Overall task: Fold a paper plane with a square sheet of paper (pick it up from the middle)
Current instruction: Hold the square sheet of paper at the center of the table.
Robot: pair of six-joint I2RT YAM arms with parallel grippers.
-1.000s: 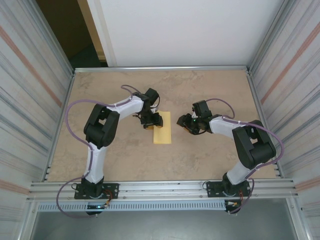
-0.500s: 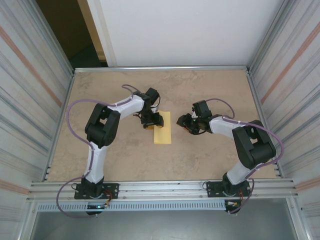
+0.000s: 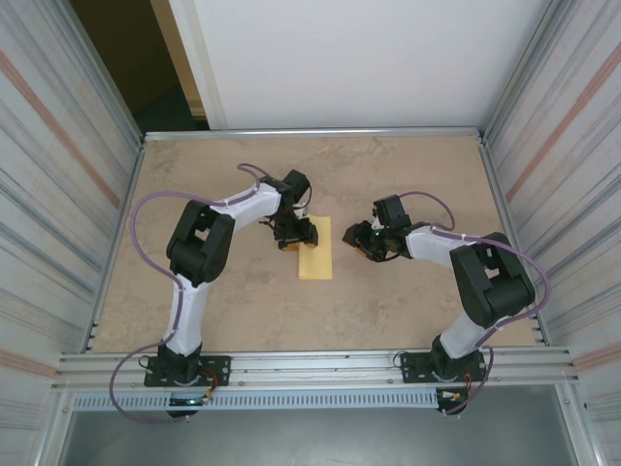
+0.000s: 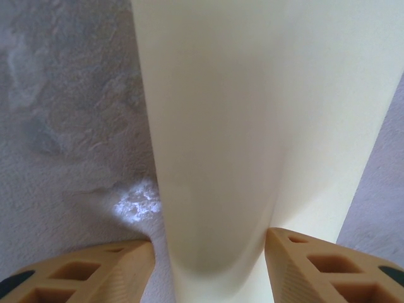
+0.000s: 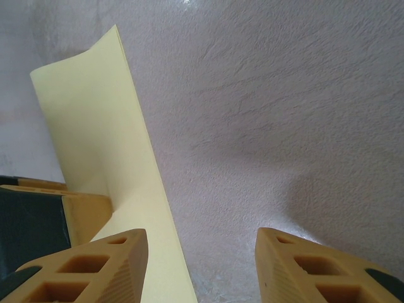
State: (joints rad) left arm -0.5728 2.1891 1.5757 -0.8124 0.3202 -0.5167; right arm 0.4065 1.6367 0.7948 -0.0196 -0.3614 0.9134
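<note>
The square sheet of paper (image 3: 315, 249) lies at mid table as a narrow pale-yellow oblong, with its left half folded over. A paper plane is out of view. My left gripper (image 3: 294, 236) sits low at the sheet's far left edge. In the left wrist view the raised, rounded fold (image 4: 214, 158) runs between the jaws of the left gripper (image 4: 211, 271). The right finger (image 4: 328, 268) touches it and the left finger stands a little apart, so the gripper is open. My right gripper (image 3: 364, 243) is open just right of the sheet. The table (image 5: 284, 126) is bare between its fingers, and the paper's edge (image 5: 95, 126) is by its left finger.
The beige table (image 3: 408, 175) is walled by ribbed metal panels (image 3: 58, 194) left and right, with a rail (image 3: 320, 364) along the near edge. In the right wrist view, the left gripper's tan finger (image 5: 88, 211) shows in front of the paper.
The left jaws have spread slightly around the fold. Both arms stay almost where they were.
</note>
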